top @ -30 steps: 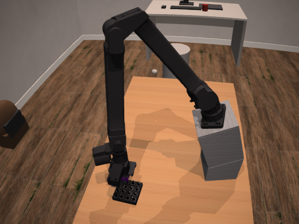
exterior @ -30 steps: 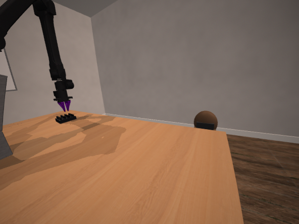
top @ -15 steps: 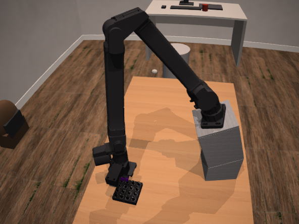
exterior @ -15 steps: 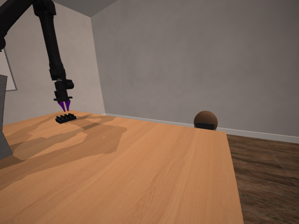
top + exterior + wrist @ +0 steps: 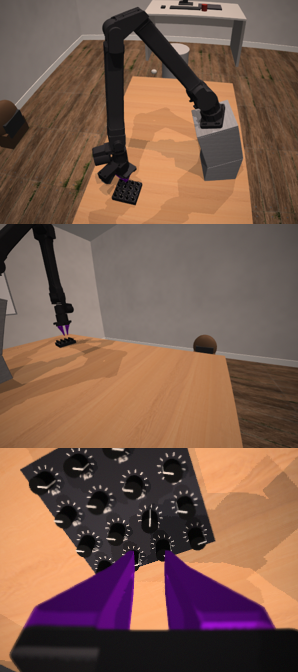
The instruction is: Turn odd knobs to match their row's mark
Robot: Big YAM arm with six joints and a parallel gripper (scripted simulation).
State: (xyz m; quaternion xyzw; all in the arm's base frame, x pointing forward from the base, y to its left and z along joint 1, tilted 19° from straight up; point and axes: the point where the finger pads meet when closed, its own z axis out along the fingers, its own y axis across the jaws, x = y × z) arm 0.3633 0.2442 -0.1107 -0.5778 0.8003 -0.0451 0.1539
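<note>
The black knob box (image 5: 124, 201) (image 5: 66, 344) (image 5: 159, 495) stands on the table and looks rotated in the wrist view. In row B, knobs B1 (image 5: 66, 516), B2 (image 5: 99, 501), B3 (image 5: 134, 486) and B4 (image 5: 172, 469) have lines toward the image left. In row C, C1 (image 5: 87, 544), C2 (image 5: 117, 532) and C4 (image 5: 185, 505) also point left; the line of C3 (image 5: 149, 519) runs up-down. D4 (image 5: 196, 537) has its line toward the right. D1 to D3 are partly hidden by the fingers. My gripper (image 5: 66, 335) (image 5: 149, 559) is slightly open and empty, above the box.
The grey arm pedestal (image 5: 221, 154) stands on the table (image 5: 161, 202) (image 5: 151, 400) away from the box. The table's edge lies beyond the box on the left in the top view. Arm shadows cross the table.
</note>
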